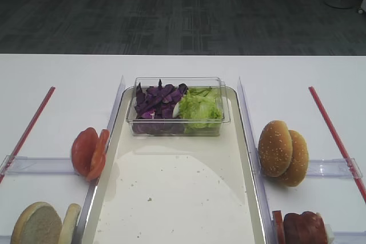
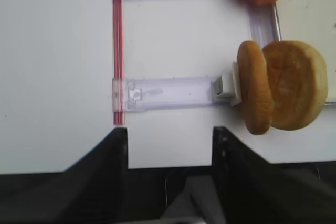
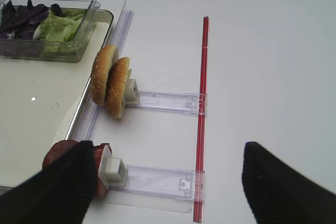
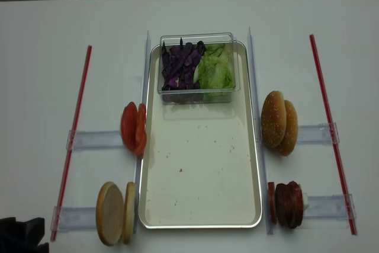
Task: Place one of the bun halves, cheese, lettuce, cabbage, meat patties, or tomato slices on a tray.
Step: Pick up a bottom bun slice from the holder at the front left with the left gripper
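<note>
We see a long shallow metal-rimmed tray (image 4: 201, 182), crumb-speckled; clear tub (image 4: 196, 90) at its far end holds purple cabbage (image 4: 179, 66) and crinkly lettuce (image 4: 216, 70). Both grippers, left (image 2: 170, 145) and right (image 3: 165, 182), are spread wide, holding nothing.

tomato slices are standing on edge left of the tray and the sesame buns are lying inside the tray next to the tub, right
Not quite. The tomato slices do stand left of the tray, but the sesame buns stand on edge outside it, on the table to its right. Only the tub sits in the tray. The realsense high view shows this.
</note>
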`<state>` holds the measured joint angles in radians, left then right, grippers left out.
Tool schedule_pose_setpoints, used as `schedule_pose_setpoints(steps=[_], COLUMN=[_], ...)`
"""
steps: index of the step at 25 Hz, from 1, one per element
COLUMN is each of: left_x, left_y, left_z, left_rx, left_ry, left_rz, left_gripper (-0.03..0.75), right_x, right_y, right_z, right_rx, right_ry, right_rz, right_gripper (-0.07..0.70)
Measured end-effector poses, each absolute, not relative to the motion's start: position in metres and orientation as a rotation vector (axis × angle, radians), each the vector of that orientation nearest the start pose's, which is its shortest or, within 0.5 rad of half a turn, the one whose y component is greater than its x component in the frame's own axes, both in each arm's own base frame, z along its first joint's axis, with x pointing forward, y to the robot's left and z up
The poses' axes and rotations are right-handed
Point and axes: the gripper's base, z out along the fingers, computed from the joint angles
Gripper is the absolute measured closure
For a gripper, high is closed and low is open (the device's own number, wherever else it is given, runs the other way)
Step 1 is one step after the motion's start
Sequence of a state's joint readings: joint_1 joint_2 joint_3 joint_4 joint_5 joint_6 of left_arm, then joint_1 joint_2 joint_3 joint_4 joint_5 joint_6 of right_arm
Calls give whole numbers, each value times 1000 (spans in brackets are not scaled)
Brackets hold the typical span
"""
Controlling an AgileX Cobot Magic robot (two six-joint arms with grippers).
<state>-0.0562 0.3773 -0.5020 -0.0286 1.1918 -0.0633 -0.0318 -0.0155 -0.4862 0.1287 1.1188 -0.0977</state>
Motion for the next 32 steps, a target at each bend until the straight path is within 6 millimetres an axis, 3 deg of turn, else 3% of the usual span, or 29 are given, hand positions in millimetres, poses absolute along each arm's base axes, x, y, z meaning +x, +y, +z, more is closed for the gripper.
schedule_pose_setpoints(steps=[7, 8, 17, 28, 32], left_x=[79, 93, 135, 178, 183], left_y=[-7, -8, -12, -15, -16], left_z=[264, 266, 267, 262, 256], left_rx=[-45, -47, -60, -57, -45], left_ry=[2776, 2824, 2958, 3063, 3096], left_rz=[-76, -72, -88, -93, -95], left_gripper=[366, 366, 366, 366, 366], right_x=[-8, -8, -8, -8, -8], right_y=[11, 11, 11, 11, 11], right_z=[269, 269, 269, 269, 269], right_rx=[-80, -80, -80, -80, -80], right_ry=[2093, 2093, 2093, 2093, 2093], right_rz=[77, 77, 77, 77, 77], right_gripper=[43, 43, 43, 43, 43])
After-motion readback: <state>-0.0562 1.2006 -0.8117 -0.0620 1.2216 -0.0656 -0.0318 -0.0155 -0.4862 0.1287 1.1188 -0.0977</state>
